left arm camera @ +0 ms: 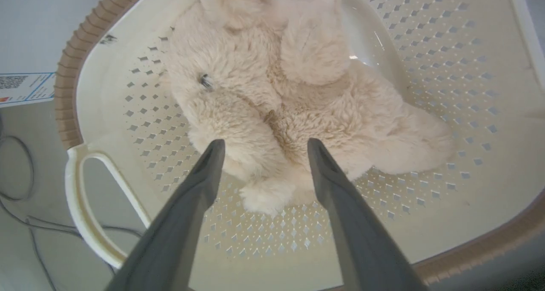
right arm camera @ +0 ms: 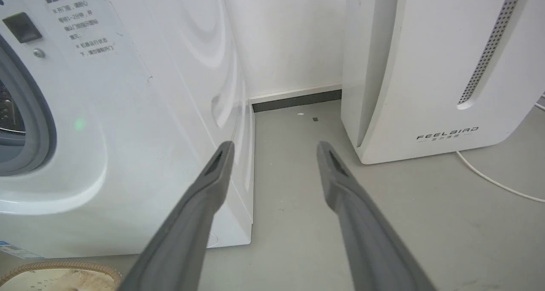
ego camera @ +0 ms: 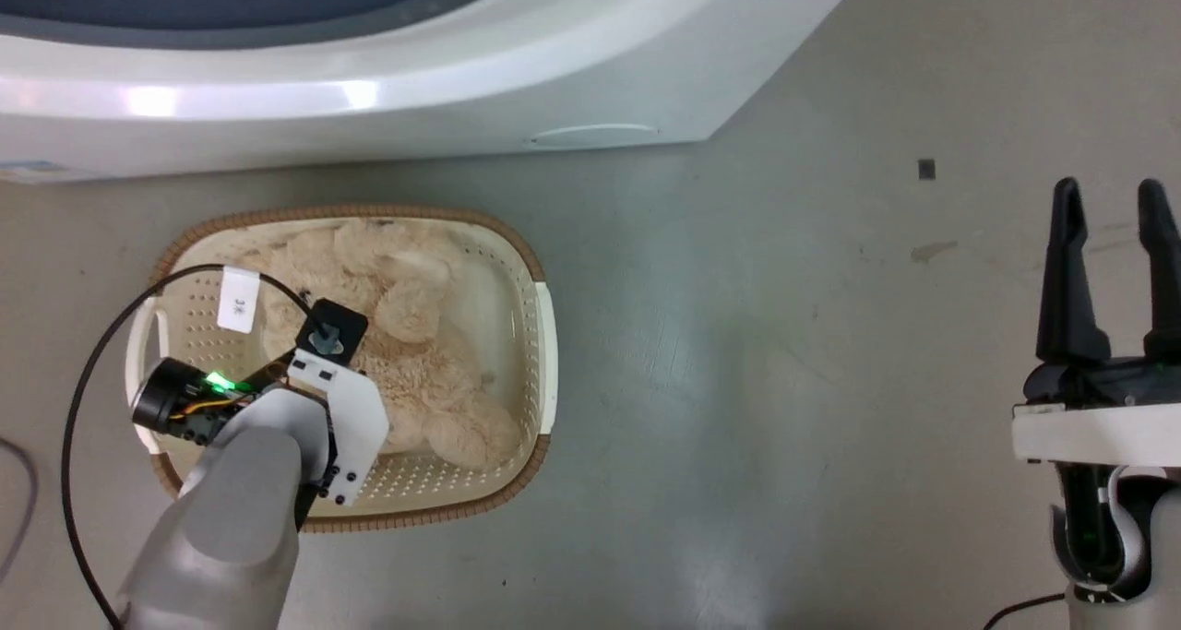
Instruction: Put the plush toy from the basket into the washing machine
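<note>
The cream plush toy (ego camera: 415, 362) lies in the oval basket (ego camera: 526, 270) on the floor, just in front of the white washing machine (ego camera: 369, 104). My left arm reaches down into the basket. In the left wrist view the left gripper (left arm camera: 266, 146) is open, its fingertips (left arm camera: 215, 150) just above the plush toy (left arm camera: 272, 90), straddling its lower body without touching. The basket (left arm camera: 447, 69) shows its perforated wall. My right gripper (ego camera: 1112, 192) hangs open over bare floor far to the right; seen from its wrist, the right gripper (right arm camera: 274, 148) points at the gap beside the washing machine (right arm camera: 127, 112).
A white FEELBIRD appliance (right arm camera: 434, 69) stands right of the washer, with a white cable (right arm camera: 494, 180) on the floor beside it. A black cable (ego camera: 83, 381) loops over the basket's left handle (ego camera: 143, 353). Dark cords (left arm camera: 21, 197) lie on the floor left of the basket.
</note>
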You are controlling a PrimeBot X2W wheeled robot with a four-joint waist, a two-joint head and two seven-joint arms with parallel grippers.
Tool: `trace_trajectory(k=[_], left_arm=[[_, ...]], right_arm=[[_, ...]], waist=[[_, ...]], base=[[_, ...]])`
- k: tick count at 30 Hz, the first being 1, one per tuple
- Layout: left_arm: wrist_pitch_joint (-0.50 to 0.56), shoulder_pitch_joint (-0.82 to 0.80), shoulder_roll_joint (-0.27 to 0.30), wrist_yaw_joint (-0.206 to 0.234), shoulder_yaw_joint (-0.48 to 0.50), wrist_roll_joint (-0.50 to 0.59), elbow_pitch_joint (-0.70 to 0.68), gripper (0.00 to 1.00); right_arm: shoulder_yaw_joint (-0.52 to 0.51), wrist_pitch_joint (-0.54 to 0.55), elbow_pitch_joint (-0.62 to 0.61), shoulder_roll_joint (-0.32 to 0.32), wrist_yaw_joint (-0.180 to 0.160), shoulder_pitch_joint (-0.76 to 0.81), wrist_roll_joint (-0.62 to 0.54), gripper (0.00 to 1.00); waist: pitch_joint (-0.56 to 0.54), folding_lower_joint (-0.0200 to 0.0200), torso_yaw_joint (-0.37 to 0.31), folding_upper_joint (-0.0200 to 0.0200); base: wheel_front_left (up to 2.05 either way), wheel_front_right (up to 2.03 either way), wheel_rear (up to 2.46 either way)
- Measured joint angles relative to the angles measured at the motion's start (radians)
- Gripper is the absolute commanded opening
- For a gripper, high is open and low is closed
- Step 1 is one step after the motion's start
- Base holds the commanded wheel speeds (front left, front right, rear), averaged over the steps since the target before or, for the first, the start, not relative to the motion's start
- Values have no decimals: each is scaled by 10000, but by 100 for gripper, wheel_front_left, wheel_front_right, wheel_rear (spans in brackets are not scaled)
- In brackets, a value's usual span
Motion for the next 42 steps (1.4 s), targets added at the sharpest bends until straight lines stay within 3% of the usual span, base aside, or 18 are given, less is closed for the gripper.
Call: trace_trajectory(k=[22, 23, 25, 42], left_arm=[[-151, -2290, 247, -146, -673, -387, 2174, 100], [-140, -2375, 259, -155, -706, -397, 2270, 79], [-107, -2522, 297, -222, -815, -399, 2462, 0], [-44, -3194, 566, -499, -1461, -920, 3914, 0]], right_arm=[[-405, -458, -217, 0, 0, -904, 546, 100], [-422, -485, -217, 0, 0, -940, 591, 100], [-458, -502, -215, 0, 0, -1029, 623, 100], [-694, -803, 54, 0, 0, -1326, 1055, 100]], waist=[[2365, -1, -96, 0], [2434, 0, -102, -1], [2560, -1, -116, 0], [2535, -1, -266, 0]], base=[[0, 0, 0], [0, 0, 0], [0, 0, 0], [0, 0, 0]])
